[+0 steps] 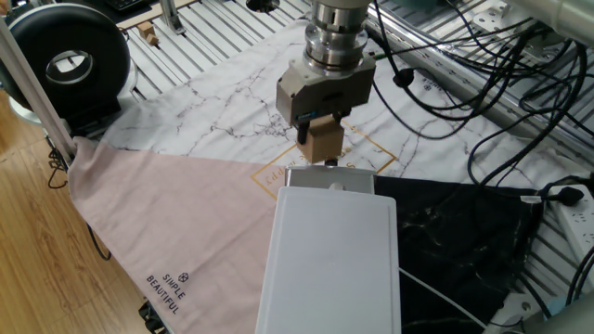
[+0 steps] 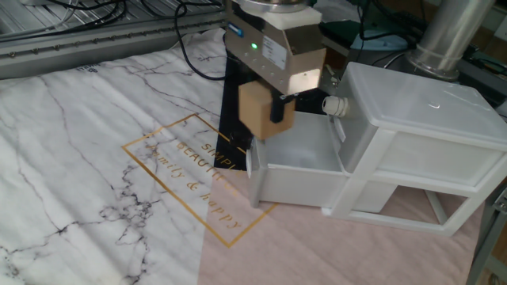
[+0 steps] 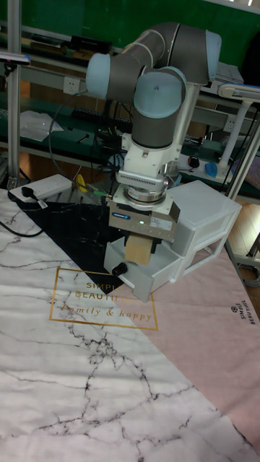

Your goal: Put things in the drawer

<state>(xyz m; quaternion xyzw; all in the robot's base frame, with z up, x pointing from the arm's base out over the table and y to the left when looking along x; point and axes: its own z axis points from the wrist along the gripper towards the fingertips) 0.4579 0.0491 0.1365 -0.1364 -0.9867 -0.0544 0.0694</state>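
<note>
"Where was the cube [image 2: 257, 110] when you looked?"

"It was up in the air. The gripper [image 2: 268, 104] had its jaws pressed tight on the cube's sides. In the other fixed view I could see the cube hanging over the front edge of the drawer [image 2: 297, 162], which was pulled open. I could look right down into the tray from there, and its white floor was bare."

"Could you see that from the first side too?"

"No. In one fixed view the flat top of the white box [image 1: 329, 260] hid the tray. I only saw the cube [image 1: 324, 141] just behind the box, above the little dark knob [image 1: 330, 161]. But that view showed the round black thing [image 1: 65, 63] far off in the corner, and the pink cloth [image 1: 176, 227] with small words on it."

"And the tall view?"

"That one showed the whole arm [image 3: 155, 94] bending down from above. The cube [image 3: 140, 250] peeked out under the gripper [image 3: 141, 242], over the drawer [image 3: 141, 271]. I saw the knob [image 3: 121, 269] on the drawer's front, facing the gold writing [image 3: 101, 302] on the marble mat. The black finger [image 2: 279, 108] on the cube showed best in the other fixed view. I could not see the second finger there."
</note>
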